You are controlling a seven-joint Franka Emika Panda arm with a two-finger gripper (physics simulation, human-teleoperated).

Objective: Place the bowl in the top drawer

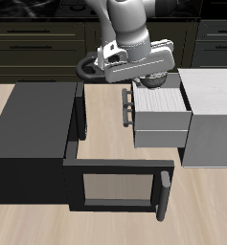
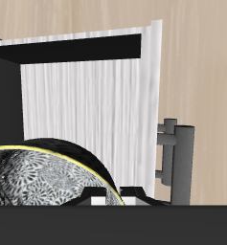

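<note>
The bowl (image 1: 89, 67) is small, round and speckled silver-grey. It hangs in the air at my gripper (image 1: 100, 69), which is shut on its rim. In the exterior view the bowl shows over the far side of the open top drawer (image 1: 163, 100). That drawer is pulled out of the pale grey cabinet (image 1: 213, 120), with its white ribbed inside open and nothing in it. In the wrist view the bowl (image 2: 38, 182) is close to the camera, with the drawer's ribbed inside (image 2: 86, 115) and its dark bar handle (image 2: 174, 153) beyond it. My fingertips are mostly hidden.
A black cabinet (image 1: 34, 134) stands beside the drawer, its dark door (image 1: 115, 187) swung open toward the table's front edge, with a bar handle (image 1: 166, 195). The drawer's handle (image 1: 126, 107) juts toward the black cabinet. Dark kitchen units line the back.
</note>
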